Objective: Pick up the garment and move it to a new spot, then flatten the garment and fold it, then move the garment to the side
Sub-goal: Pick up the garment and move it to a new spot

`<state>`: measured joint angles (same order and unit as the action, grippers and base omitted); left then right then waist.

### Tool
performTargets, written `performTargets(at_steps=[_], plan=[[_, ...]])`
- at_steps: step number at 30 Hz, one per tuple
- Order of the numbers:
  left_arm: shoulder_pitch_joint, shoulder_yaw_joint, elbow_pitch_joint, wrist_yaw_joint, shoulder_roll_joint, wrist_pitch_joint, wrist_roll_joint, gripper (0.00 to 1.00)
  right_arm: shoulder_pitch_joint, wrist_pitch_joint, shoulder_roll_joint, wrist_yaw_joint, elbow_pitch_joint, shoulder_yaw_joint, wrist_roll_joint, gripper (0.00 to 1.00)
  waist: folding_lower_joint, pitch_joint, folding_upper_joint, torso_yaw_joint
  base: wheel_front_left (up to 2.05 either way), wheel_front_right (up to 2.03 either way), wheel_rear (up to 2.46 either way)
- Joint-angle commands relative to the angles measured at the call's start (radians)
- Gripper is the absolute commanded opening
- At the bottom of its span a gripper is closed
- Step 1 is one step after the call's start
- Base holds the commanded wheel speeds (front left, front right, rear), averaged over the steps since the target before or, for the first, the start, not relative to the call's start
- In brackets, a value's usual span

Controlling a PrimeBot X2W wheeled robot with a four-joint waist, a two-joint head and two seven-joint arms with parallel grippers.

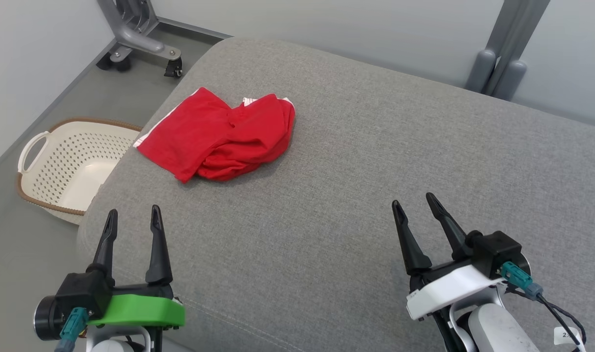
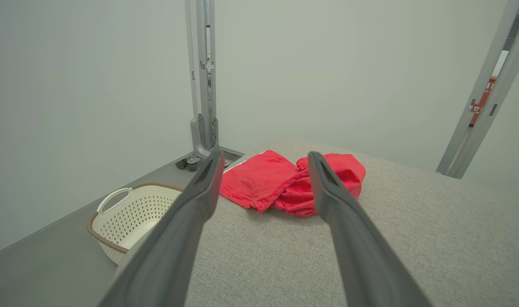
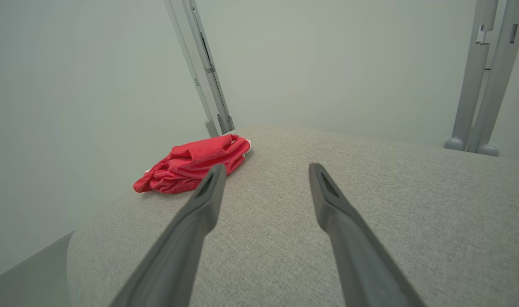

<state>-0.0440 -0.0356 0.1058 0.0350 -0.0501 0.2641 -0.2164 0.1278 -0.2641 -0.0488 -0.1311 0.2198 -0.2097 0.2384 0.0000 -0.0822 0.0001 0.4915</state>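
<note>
Garment (image 1: 219,139) crumpled, not yet picked up
It lies on the grey cushion (image 1: 356,161) by its left edge; left tool (image 1: 134,211) and right tool (image 1: 414,200) hover well short, both spread apart, ready to reach

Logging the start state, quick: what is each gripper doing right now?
Left gripper: open, holding nothing, short of the red garment.
Right gripper: open, holding nothing.

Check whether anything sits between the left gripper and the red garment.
Nothing visible does. Only bare grey cushion lies between the open left gripper and the crumpled red garment. The basket stands on the floor, off to the left of that path.
</note>
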Motion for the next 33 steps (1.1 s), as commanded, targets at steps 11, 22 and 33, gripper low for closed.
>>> performTargets(at_steps=[11, 22, 33], plan=[[-0.093, 0.022, 0.106, -0.057, -0.001, 0.000, -0.029, 1.00, 0.037, 0.000, -0.019, 0.001, -0.031, 0.041, -0.101, 1.00, 0.0000, -0.102, -0.0001, -0.032, 0.00, 0.00, 0.00], [-0.439, 0.037, 0.502, -0.043, -0.049, -0.098, -0.028, 1.00, 0.117, 0.080, -0.146, 0.001, -0.210, 0.178, -0.198, 1.00, 0.0000, -0.309, -0.0001, -0.064, 0.00, 0.00, 0.00], [-0.734, 0.073, 0.854, 0.014, -0.114, -0.235, -0.105, 1.00, 0.130, 0.188, -0.208, 0.001, -0.373, 0.220, -0.220, 1.00, 0.0000, -0.437, -0.0001, -0.108, 0.00, 0.00, 0.00]])
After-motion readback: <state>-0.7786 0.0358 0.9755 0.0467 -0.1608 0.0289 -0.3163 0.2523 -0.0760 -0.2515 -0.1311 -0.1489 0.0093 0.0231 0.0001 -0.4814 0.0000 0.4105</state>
